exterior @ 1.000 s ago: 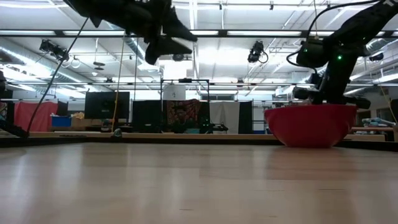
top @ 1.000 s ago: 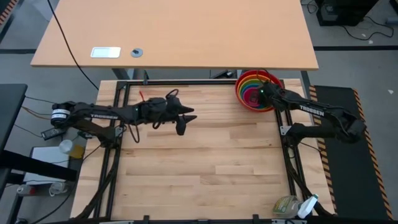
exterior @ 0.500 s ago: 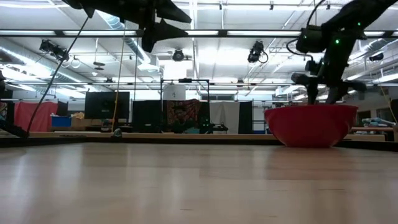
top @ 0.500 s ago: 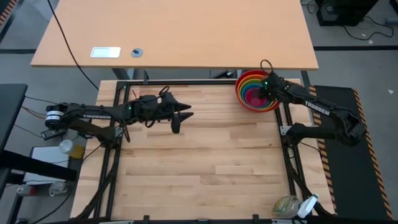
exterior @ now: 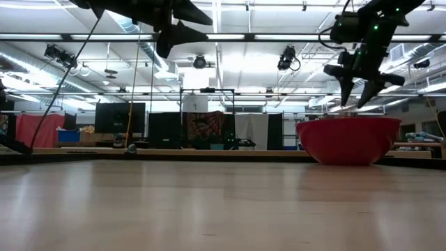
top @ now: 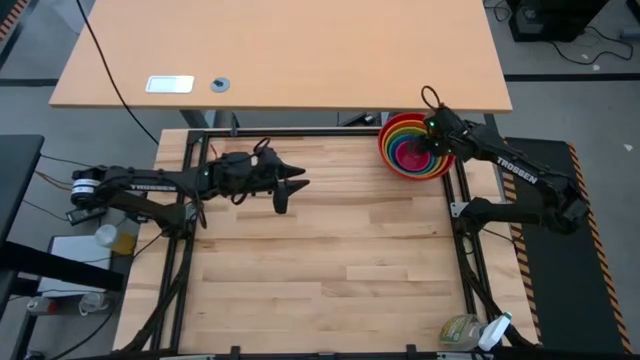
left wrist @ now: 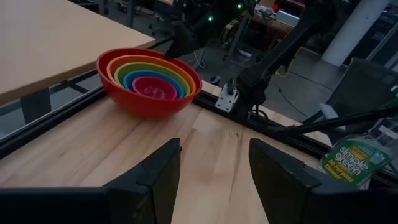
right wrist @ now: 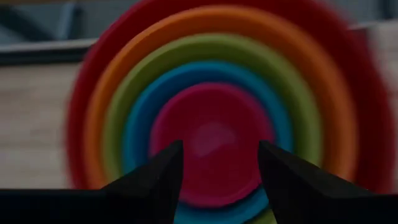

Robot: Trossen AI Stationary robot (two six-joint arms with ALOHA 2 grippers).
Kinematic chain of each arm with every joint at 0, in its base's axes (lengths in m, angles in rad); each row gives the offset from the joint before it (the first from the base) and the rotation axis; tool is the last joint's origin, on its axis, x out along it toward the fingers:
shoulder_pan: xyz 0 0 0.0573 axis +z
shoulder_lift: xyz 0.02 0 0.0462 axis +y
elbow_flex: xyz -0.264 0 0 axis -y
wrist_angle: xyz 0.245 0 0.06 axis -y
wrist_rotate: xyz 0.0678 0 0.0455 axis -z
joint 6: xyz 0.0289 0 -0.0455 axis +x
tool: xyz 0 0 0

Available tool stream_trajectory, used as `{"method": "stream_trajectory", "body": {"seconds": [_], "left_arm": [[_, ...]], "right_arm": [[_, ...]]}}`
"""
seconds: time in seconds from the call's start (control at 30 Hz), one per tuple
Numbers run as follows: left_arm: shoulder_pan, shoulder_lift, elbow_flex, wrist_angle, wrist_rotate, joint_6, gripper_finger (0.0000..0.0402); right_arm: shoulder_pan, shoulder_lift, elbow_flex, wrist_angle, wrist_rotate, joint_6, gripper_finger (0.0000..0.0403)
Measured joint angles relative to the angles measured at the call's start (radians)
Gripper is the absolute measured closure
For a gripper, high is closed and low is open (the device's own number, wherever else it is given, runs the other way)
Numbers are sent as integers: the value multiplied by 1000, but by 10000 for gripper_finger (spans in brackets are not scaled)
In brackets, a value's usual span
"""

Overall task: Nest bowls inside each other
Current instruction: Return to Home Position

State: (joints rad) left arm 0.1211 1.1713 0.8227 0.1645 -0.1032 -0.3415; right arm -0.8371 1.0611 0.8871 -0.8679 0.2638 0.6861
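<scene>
The 5 bowls point(top: 404, 150) sit nested as 1 stack at the upper right of the high view, on the upper right corner of the wooden table point(top: 320, 270). The red bowl point(right wrist: 76, 118) is outermost. Inside it come the orange bowl point(right wrist: 93, 124), the green bowl point(right wrist: 112, 134) and the blue bowl point(right wrist: 135, 137), with the pink bowl point(right wrist: 214, 134) in the middle. In the low view only the red bowl's wall shows, standing on the table at the right of the frame.

The right gripper point(exterior: 357, 94) hangs just above the stack without touching it. In the low view its 2 fingertips point down and are clear of the red rim. The fingers are spread and hold nothing. The right wrist view looks down between them onto the pink bowl, which lies centred in the gap.

The left gripper point(top: 294, 196) is left of centre in the upper half of the high view, raised over the table and well apart from the bowls, to their left. Its fingers are parted and empty. In the left wrist view the stack lies in the upper left of the frame, beyond the fingers, with the right arm above it.
</scene>
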Motion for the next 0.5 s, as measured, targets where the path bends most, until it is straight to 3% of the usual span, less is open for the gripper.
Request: {"method": "stream_trajectory", "body": {"seconds": [0.3,0.4,0.5], "left_arm": [[0,-97,1,-130,-2,-41,210],[0,-143,1,-200,-19,-44,210],[0,-193,1,-290,-48,8,210]], "right_arm": [[72,-1,0,155,-363,18,192],[126,-7,0,258,-367,18,192],[194,-22,-1,346,-275,3,192]]}}
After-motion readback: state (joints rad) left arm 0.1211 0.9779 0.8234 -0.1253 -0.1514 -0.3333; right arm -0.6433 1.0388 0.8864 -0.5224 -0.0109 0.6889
